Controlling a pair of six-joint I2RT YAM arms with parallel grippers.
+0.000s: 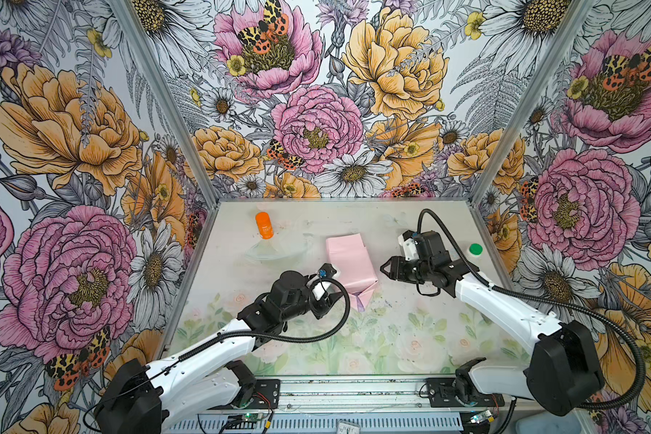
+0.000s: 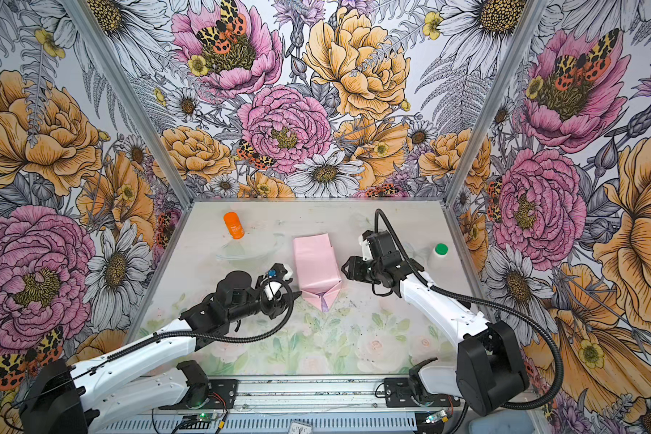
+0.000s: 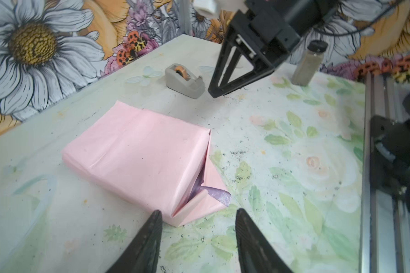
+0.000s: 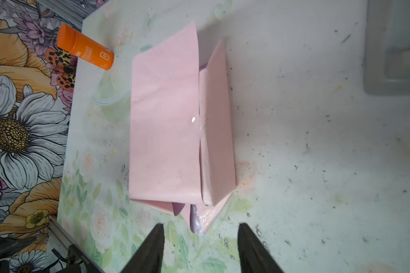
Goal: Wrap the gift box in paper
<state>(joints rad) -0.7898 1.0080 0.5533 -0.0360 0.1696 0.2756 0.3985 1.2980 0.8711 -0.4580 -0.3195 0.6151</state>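
Note:
The paper (image 1: 348, 259) (image 2: 314, 259) lies mid-table, folded pale pink side out into a box-shaped parcel (image 3: 140, 151) (image 4: 166, 130). The gift box is hidden inside it. At the parcel's near end a triangular flap (image 3: 217, 192) (image 4: 197, 222) lies on the table and shows some glossy lilac. My left gripper (image 1: 335, 295) (image 2: 299, 295) (image 3: 198, 212) is open just short of that near-left corner, holding nothing. My right gripper (image 1: 384, 268) (image 2: 344, 268) (image 4: 200, 227) is open and empty beside the parcel's right edge, and its black fingers (image 3: 214, 91) hover above the table.
An orange bottle (image 1: 264, 224) (image 2: 234, 224) (image 4: 85, 47) stands at the back left. A white bottle with a green cap (image 1: 475, 251) (image 2: 440, 251) stands at the right edge. A grey tape dispenser (image 3: 185, 80) sits beyond the parcel near the right gripper. Floral walls enclose three sides.

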